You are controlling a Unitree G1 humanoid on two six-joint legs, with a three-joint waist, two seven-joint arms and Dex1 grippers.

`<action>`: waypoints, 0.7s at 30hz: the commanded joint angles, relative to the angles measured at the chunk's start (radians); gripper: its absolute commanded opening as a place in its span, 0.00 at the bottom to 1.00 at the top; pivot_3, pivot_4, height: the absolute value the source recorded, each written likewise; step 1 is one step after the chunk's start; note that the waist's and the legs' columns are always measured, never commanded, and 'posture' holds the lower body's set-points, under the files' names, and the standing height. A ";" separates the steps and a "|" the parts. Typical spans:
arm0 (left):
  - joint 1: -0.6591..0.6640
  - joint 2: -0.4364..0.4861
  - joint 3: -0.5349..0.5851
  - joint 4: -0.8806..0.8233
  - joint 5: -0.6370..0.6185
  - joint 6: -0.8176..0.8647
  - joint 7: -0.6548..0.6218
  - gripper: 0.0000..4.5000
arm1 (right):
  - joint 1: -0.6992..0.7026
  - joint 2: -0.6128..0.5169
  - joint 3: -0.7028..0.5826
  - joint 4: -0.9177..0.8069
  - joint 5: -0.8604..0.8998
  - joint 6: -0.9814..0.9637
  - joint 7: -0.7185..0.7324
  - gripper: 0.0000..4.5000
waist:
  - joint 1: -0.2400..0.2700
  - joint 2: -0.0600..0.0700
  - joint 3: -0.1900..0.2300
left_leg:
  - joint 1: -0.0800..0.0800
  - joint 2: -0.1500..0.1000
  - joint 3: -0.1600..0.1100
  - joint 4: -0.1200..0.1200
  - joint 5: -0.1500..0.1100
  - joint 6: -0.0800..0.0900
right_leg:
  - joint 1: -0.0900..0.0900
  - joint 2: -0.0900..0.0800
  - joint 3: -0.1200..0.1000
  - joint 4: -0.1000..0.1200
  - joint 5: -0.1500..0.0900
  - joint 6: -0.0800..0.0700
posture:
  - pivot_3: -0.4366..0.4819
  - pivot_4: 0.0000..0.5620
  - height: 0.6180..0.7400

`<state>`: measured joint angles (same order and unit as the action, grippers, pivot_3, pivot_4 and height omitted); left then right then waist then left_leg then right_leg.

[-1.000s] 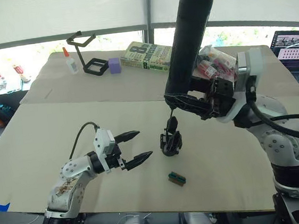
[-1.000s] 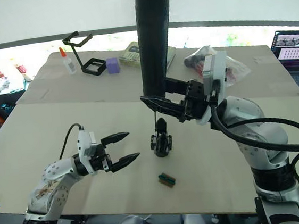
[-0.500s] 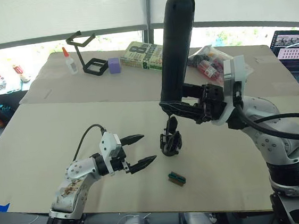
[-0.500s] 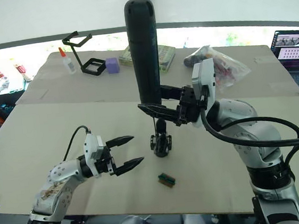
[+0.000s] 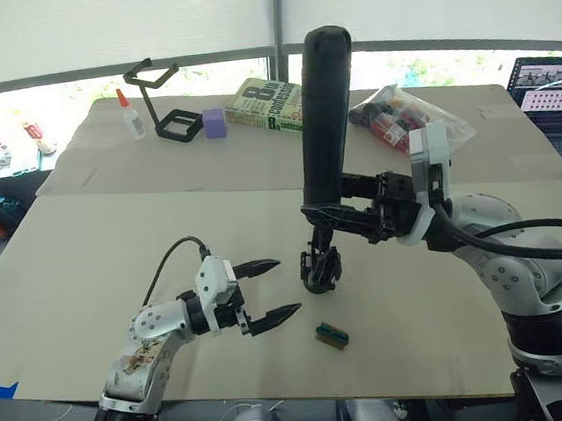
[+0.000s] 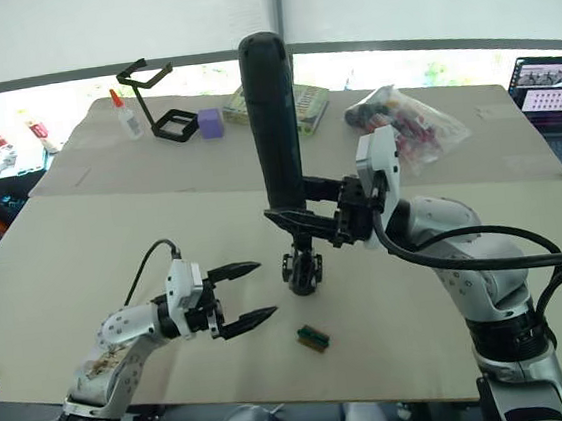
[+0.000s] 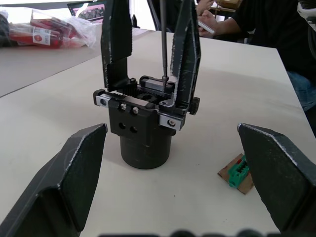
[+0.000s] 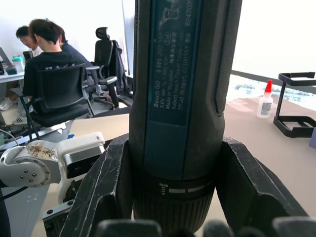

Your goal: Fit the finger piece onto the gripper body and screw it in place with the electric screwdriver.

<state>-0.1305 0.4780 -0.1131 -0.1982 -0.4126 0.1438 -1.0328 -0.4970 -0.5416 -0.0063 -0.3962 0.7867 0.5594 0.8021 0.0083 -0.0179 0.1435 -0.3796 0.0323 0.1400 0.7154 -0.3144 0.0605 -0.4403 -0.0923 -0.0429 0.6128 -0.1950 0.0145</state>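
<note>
You are looking at the electric screwdriver [image 8: 180,98], whose blue panel is showing "Bosch GO" and "Robert Bosch"; the finer print is running too small to read. The book [image 5: 268,106] is showing a large "8".

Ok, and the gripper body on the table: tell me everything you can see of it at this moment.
The gripper body is a small black block on a round black base, standing upright on the pale table. Two tapering black fingers rise from its top, with a toothed rack and small screws along the front edge. It looks like plastic with metal fittings. The thin metal bit of the electric screwdriver, held upright in the right gripper, comes down between those fingers onto the top. The open left gripper sits beside it, not touching.
</note>
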 commanded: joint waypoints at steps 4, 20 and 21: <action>0.010 0.000 -0.001 -0.002 0.008 -0.041 -0.009 1.00 | -0.015 0.014 -0.017 -0.040 0.001 -0.015 -0.008 0.43 | 0.000 0.000 0.000 | 0.000 0.000 0.000 0.000 0.000 0.000 | 0.000 0.000 0.000 0.000 0.000 0.000 | 0.48 0.27 1.00; 0.021 -0.002 -0.001 0.021 0.019 -0.064 -0.021 1.00 | -0.003 0.031 -0.004 -0.044 -0.013 -0.013 -0.012 0.43 | 0.000 0.000 0.000 | 0.000 0.000 0.000 0.000 0.000 0.000 | 0.000 0.000 0.000 0.000 0.000 0.000 | 0.48 0.27 1.00; 0.022 -0.002 -0.001 0.022 0.019 -0.065 -0.021 1.00 | -0.003 0.031 -0.004 -0.045 -0.012 -0.012 -0.013 0.43 | 0.000 0.000 0.000 | 0.000 0.000 0.000 0.000 0.000 0.000 | 0.000 0.000 0.000 0.000 0.000 0.000 | 0.48 0.27 1.00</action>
<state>-0.1112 0.4777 -0.1151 -0.1745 -0.3912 0.1039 -1.0489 -0.4920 -0.5179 0.0098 -0.3964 0.7662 0.5595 0.7911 0.0080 -0.0179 0.1435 -0.3797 0.0323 0.1400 0.7154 -0.3144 0.0606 -0.4404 -0.0923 -0.0430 0.6128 -0.1949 0.0144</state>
